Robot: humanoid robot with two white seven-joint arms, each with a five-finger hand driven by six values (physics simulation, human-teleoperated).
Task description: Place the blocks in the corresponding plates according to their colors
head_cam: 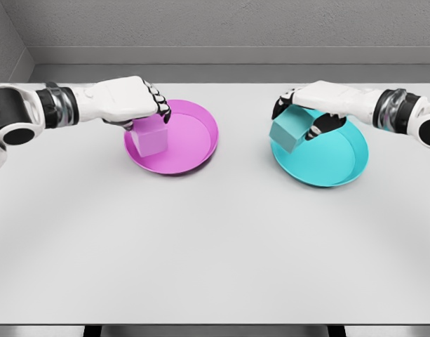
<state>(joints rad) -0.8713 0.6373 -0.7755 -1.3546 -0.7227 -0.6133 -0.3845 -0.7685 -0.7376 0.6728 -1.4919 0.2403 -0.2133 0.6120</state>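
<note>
Surface: grey table [215, 246], grey wall behind.
Left hand [134, 100]: fingers curled onto the pink block [151, 138], which sits just below the palm, over the pink plate [200, 144] at its 9 o'clock side.
Right hand [309, 105]: clamped on the teal block [288, 131], tilted, over the teal plate [341, 165] at 10 o'clock.
Key relation: each block hangs directly under its own hand, over the matching plate; releasing looks like the step left.
Count: two blocks, two plates, two hands.

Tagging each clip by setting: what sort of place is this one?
Likely a simulated tabletop test scene, not a lived-in room: a bare white table, plain grey walls, and only a pink plate and a teal plate, each with a matching block held by a white robot hand.
</note>
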